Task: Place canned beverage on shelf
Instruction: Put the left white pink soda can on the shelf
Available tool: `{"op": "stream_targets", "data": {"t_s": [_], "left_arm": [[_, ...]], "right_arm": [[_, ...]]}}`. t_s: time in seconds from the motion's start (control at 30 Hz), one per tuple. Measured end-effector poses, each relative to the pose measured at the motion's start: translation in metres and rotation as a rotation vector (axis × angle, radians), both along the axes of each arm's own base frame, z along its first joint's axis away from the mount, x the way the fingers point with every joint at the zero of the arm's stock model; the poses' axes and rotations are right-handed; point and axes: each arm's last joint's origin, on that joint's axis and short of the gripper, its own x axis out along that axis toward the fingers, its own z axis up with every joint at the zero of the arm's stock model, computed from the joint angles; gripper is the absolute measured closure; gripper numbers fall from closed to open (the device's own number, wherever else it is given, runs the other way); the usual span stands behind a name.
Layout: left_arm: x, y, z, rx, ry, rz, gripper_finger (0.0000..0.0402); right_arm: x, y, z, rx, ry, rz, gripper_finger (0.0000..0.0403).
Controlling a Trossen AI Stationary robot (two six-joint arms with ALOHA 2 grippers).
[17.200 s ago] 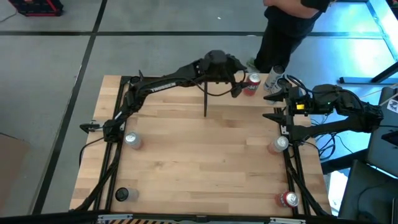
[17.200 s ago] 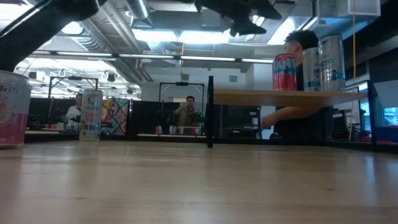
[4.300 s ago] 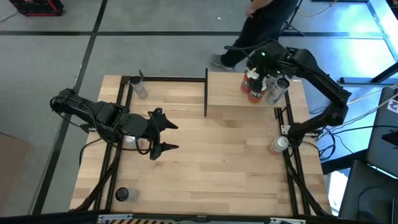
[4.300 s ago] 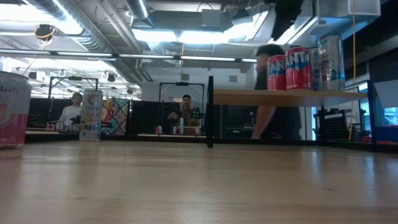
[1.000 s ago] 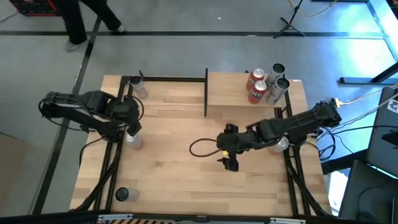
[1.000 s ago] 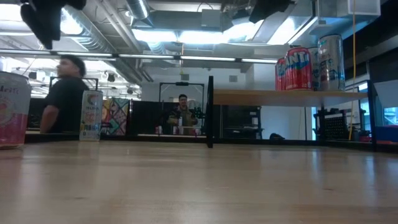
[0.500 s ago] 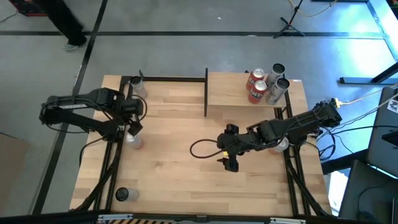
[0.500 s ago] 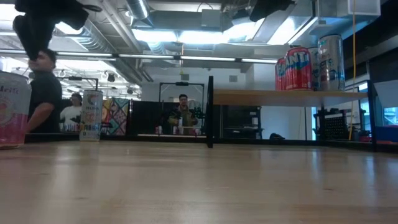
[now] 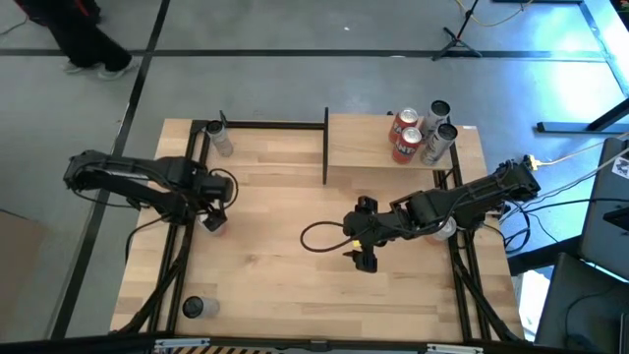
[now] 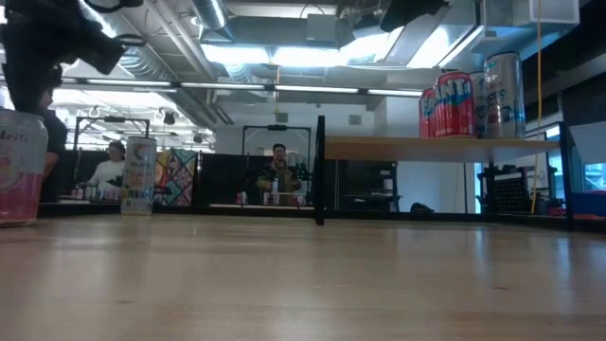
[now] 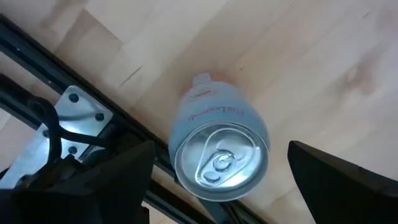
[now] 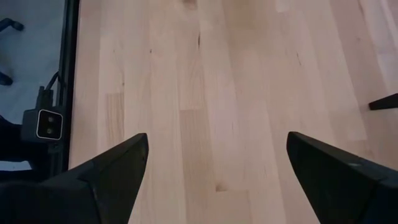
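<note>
The light-wood table [image 9: 295, 275] spans the high view, framed by black rails. At its far right corner stands the shelf [image 9: 359, 147], a small wooden board raised on black posts, carrying four cans in a tight cluster: two red cans [image 9: 405, 135] and two silver cans [image 9: 439, 130]; the low view shows them upright on the board.

The left arm reaches in from the table's left edge, its left hand [image 9: 213, 204] poised directly over a pale pink can [image 11: 219, 152] that stands upright just beside the left rail. In the left wrist view the fingers [image 11: 339, 183] are spread wide on either side of the can's top, not touching it, gripping nothing.

The right arm is held high over the table's right half, its right hand [image 9: 364, 243] near the middle of the table, fingers wide apart over bare wood, empty.

A white can [image 9: 221, 141] stands near the far left corner, a dark can [image 9: 194, 308] at the near left.
</note>
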Motion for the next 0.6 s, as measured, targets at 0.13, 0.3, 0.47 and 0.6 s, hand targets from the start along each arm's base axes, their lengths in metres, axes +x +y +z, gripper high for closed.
{"op": "stream_targets", "data": {"t_s": [0.13,0.3,0.47,0.6], "left_arm": [[-0.001,-0.002,-0.005,0.001,0.016,-0.003,0.0044],[-0.003,-0.004,-0.015,-0.005,0.045,-0.014,0.0044],[0.000,-0.007,-0.024,-0.014,0.021,-0.034,0.0044],[0.002,-0.010,-0.028,-0.009,0.055,-0.053,0.0056]], "right_arm": [[0.000,0.000,0.000,0.000,0.001,0.000,0.0033],[0.000,0.000,0.000,-0.001,0.000,0.000,0.0033],[0.000,0.000,0.000,-0.001,0.000,-0.001,0.0033],[0.000,0.000,0.000,-0.002,0.001,0.001,0.0033]]}}
